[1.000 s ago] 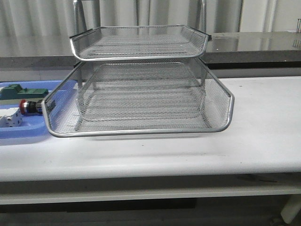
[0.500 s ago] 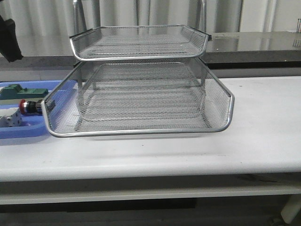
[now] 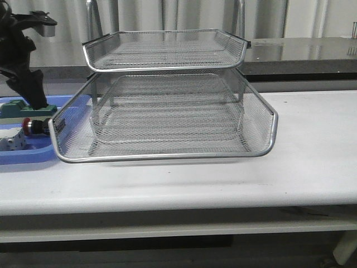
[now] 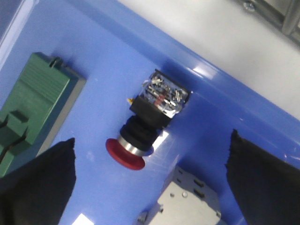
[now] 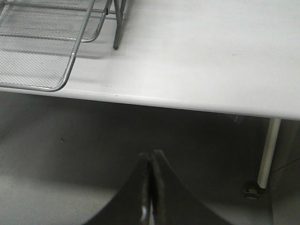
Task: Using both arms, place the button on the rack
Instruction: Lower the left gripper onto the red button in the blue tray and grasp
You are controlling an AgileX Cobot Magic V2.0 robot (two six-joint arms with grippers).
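Observation:
The button [image 3: 34,127] lies on its side in the blue tray, red head pointing left. In the left wrist view the button [image 4: 149,117] lies between the green block and the white block. My left gripper [image 3: 34,100] hangs just above it. In the left wrist view the left gripper [image 4: 151,138] is open and empty, its fingers [image 4: 44,183] standing either side of the button and apart from it. The rack [image 3: 167,153] stands mid-table, its mesh tiers bare. My right gripper [image 5: 151,155] is shut and empty, beyond the table's front edge, out of the front view.
The blue tray [image 3: 33,155] sits at the table's left, against the rack's lower tier. It holds a green block [image 3: 22,109] and a white block [image 3: 11,140]. In the right wrist view a corner of the rack [image 5: 70,65] and a table leg [image 5: 267,150] show.
My left arm has come in from the upper left and dropped down over the blue tray, above the button. The button and rack have not moved.

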